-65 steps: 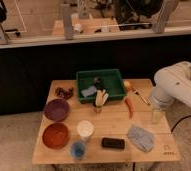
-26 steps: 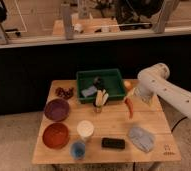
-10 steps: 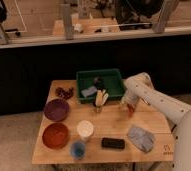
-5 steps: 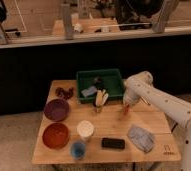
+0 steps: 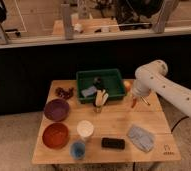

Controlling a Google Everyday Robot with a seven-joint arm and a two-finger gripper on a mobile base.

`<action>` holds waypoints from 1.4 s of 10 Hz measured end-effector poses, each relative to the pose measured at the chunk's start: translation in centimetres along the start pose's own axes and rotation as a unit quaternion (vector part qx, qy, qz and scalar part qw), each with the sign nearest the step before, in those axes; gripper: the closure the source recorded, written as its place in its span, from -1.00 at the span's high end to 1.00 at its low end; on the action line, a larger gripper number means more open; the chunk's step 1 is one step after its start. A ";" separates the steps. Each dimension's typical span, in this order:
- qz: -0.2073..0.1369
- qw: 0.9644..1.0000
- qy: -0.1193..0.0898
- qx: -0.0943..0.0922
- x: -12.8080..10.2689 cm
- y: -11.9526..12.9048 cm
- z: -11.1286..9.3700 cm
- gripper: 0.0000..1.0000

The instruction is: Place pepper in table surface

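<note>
From the right a white arm reaches in, its gripper (image 5: 136,96) raised just off the front right corner of the green tray (image 5: 100,86). The pepper (image 5: 134,103) is an orange-red sliver at the gripper's tip, well above the table surface (image 5: 116,120). The gripper is clamped on it. A round orange fruit (image 5: 127,85) sits beside the tray's right wall.

My gripper (image 5: 136,96) hangs over the table surface (image 5: 115,120), right of the tray (image 5: 101,73). Pepper (image 5: 134,103) held in it, cloth (image 5: 140,137) nearer the front.
</note>
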 end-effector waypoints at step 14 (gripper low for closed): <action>0.035 0.996 -0.052 0.057 -3.9 -0.6 7.2 -0.61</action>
